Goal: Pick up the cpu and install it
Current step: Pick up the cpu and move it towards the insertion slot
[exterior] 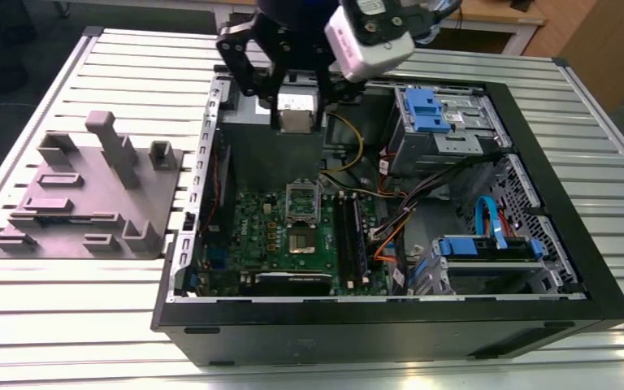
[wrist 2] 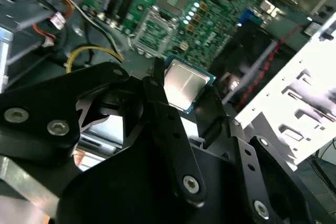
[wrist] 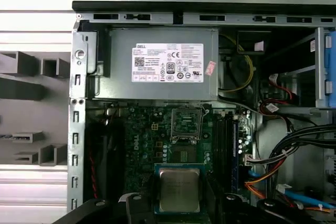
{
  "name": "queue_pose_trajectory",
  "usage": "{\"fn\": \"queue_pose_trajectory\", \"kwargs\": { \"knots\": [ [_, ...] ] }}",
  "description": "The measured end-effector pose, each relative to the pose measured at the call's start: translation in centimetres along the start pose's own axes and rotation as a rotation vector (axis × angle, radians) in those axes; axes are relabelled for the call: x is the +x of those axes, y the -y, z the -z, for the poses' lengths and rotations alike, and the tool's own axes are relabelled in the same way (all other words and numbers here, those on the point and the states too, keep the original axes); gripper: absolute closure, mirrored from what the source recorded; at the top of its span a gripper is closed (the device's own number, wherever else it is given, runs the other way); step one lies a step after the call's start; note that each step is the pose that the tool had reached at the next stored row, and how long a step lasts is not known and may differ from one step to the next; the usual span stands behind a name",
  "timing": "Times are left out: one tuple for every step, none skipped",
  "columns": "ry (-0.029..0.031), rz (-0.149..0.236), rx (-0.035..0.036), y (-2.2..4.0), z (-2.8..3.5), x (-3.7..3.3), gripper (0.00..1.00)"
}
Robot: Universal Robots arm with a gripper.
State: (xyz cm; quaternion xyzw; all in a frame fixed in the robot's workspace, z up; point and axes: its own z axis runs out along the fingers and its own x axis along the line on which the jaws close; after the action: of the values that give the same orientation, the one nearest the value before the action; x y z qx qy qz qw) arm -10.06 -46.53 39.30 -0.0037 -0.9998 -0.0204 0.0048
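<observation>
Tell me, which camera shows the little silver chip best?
The first wrist view: the cpu faces the camera flat, its silver top visible, gripped in the hand. The second wrist view shows it tilted, partly behind a finger. The exterior view shows it small, over the computer case.

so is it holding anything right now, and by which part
Yes, the tool is shut on the cpu, pinching it by two opposite side edges, with the shiny metal top left uncovered.

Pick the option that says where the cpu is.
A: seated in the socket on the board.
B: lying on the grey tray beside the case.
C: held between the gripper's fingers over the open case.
C: the gripper clamps the cpu by its edges, above the green board.
</observation>
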Motion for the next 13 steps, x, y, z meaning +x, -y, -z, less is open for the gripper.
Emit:
{"fn": "queue_pose_trajectory", "kwargs": {
  "knots": [
    [0.0000, 0.000, 0.0000, 0.00, 0.00, -0.45, 0.53],
    [0.0000, 0.000, 0.0000, -0.01, 0.00, -0.88, 0.53],
    [-0.0001, 0.000, 0.0001, -0.01, 0.01, -1.28, 0.53],
    [-0.0001, 0.000, 0.0001, -0.01, 0.00, -1.55, 0.53],
    [-0.0001, 0.000, 0.0001, -0.01, 0.00, -1.60, 0.53],
    [0.0000, 0.000, 0.0000, -0.01, 0.00, -1.60, 0.53],
    [0.0000, 0.000, 0.0000, -0.01, -0.01, -1.60, 0.53],
    [0.0000, 0.000, -0.0001, -0.01, -0.01, -1.61, 0.53],
    [0.0000, 0.000, -0.0001, -0.01, -0.01, -1.61, 0.53],
    [-0.0001, 0.000, 0.0001, -0.01, -0.01, -1.62, 0.53],
    [0.0000, 0.000, 0.0000, -0.01, -0.01, -1.63, 0.53],
    [-0.0001, 0.000, 0.0000, -0.01, -0.02, -1.65, 0.53],
    [0.0000, 0.000, 0.0000, -0.01, -0.02, -1.66, 0.53]
  ]
}}
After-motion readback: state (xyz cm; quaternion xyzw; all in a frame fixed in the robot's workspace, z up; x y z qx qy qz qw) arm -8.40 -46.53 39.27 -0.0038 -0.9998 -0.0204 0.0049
